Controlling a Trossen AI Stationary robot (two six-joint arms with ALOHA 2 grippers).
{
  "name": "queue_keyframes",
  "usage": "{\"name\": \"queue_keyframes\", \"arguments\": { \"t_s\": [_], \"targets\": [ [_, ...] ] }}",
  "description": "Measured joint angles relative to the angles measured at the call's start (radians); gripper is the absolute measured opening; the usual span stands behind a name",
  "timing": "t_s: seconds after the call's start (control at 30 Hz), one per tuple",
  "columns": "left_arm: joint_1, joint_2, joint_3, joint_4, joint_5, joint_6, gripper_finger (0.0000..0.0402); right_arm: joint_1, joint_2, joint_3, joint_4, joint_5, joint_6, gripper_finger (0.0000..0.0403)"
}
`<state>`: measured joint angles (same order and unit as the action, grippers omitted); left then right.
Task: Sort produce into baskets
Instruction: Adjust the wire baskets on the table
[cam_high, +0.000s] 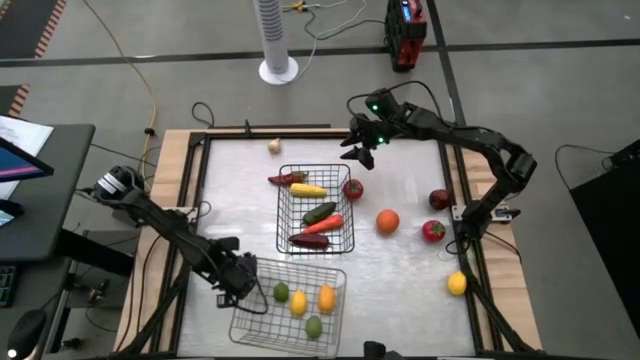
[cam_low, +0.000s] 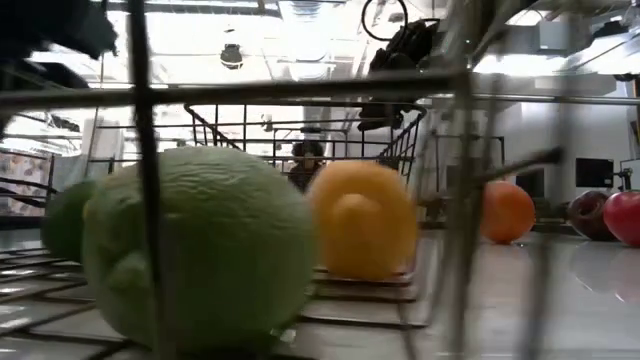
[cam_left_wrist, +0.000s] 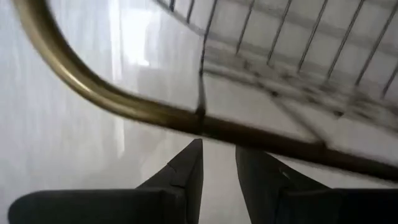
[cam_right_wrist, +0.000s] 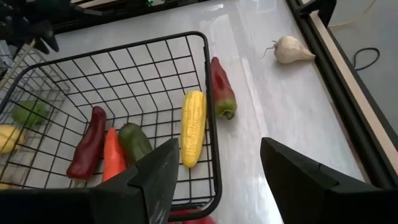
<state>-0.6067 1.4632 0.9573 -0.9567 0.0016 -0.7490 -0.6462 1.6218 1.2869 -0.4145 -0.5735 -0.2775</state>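
Observation:
One wire basket (cam_high: 283, 215) stands mid-table and holds corn (cam_right_wrist: 193, 127), a cucumber (cam_right_wrist: 134, 142), a carrot (cam_right_wrist: 112, 158) and a dark red long piece (cam_right_wrist: 87, 149). The other basket (cam_high: 262, 322) stands askew at the near edge and holds two green, one yellow and one orange fruit (cam_high: 326, 297). My left gripper (cam_high: 235, 285) is low at that basket's left end, its fingers a narrow gap apart just short of the brass-coloured rim (cam_left_wrist: 124, 102). My right gripper (cam_high: 360, 150) hovers open and empty above the mid basket's far right corner. My left gripper's fingertips (cam_left_wrist: 196, 149) stand level right at the near basket's rim (cam_left_wrist: 205, 121), which runs across in front of them. I cannot tell whether they touch it. The basket rests on the table.
Loose on the table are a white garlic (cam_high: 274, 146) at the far side, a red-green chilli (cam_right_wrist: 221, 87) beside the mid basket, a red fruit (cam_high: 352, 188), an orange (cam_high: 387, 221), a dark red fruit (cam_high: 439, 199), a red fruit (cam_high: 432, 231) and a yellow one (cam_high: 457, 284).

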Motion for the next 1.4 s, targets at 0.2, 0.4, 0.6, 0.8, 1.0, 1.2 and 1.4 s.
{"name": "queue_keyframes", "arguments": {
  "t_s": [0.2, 0.4, 0.6, 0.8, 1.0, 1.2, 1.4],
  "targets": [
    [0.056, 0.001, 0.000, 0.105, 0.017, 0.052, 0.0083, 0.006, 0.000, 0.000, -0.045, 0.000, 0.000, 0.0255],
    [0.024, -0.015, 0.000, 0.082, 0.230, 0.087, 0.0083, -0.005, 0.000, 0.000, -0.074, 0.000, -0.008, 0.0255],
    [-0.116, -0.016, 0.000, 0.278, 0.198, 0.124, 0.0083, -0.020, 0.000, 0.000, -0.076, -0.001, -0.018, 0.0255],
    [-0.223, -0.013, 0.000, 0.389, 0.062, 0.060, 0.0083, -0.063, 0.000, 0.000, -0.073, -0.002, 0.011, 0.0255],
    [-0.249, 0.038, 0.000, 0.501, -0.045, 0.064, 0.0083, -0.068, 0.000, 0.000, -0.070, -0.003, 0.023, 0.0255],
    [-0.218, 0.106, 0.002, 0.579, -0.089, 0.129, 0.0083, -0.041, -0.001, 0.000, -0.068, -0.005, 0.036, 0.0255],
    [-0.154, 0.108, 0.002, 0.613, -0.124, 0.195, 0.0083, 0.001, -0.033, 0.000, -0.081, 0.002, 0.042, 0.0255]
  ]
}}
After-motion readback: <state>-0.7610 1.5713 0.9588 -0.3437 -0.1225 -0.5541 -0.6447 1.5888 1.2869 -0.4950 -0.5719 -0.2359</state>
